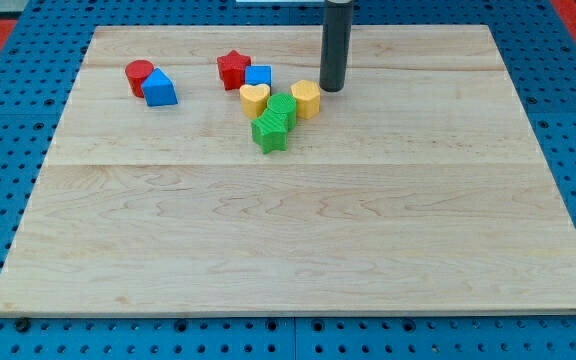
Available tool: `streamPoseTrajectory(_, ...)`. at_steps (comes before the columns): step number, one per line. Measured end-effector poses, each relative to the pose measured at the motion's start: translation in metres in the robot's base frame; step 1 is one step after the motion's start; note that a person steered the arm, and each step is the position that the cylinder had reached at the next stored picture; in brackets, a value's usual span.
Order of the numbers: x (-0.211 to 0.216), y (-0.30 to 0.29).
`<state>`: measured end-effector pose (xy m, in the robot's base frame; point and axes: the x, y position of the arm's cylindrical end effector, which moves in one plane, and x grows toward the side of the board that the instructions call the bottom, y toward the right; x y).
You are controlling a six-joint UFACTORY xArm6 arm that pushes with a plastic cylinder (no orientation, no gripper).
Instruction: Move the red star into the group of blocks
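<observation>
The rod stands upright, and my tip [332, 88] rests on the wooden worktop [298, 250], just beside the yellow block [306, 99] at its 2 o'clock. This end effector has nothing to clench or release.

The red star [233, 69] touches the blue cube [259, 76] at the group's 10 o'clock edge, above the yellow heart [255, 99].

Two green blocks [275, 121] sit at 6 o'clock.

Well apart at 9 o'clock lie one red cylinder [139, 76] and another blue block [159, 89], touching.

The desk [298, 250] lies open toward the view's bottom; red star [233, 69] touches the blue cube [259, 75], open on its left.
</observation>
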<state>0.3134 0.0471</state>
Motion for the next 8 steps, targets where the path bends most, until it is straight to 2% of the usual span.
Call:
streamPoseTrajectory(1, 0.000, -0.018)
streamPoseTrajectory(3, 0.040, -0.047)
streamPoseTrajectory(4, 0.029, -0.047)
streamPoseTrajectory(6, -0.109, -0.053)
streamPoseTrajectory(8, -0.120, -0.121)
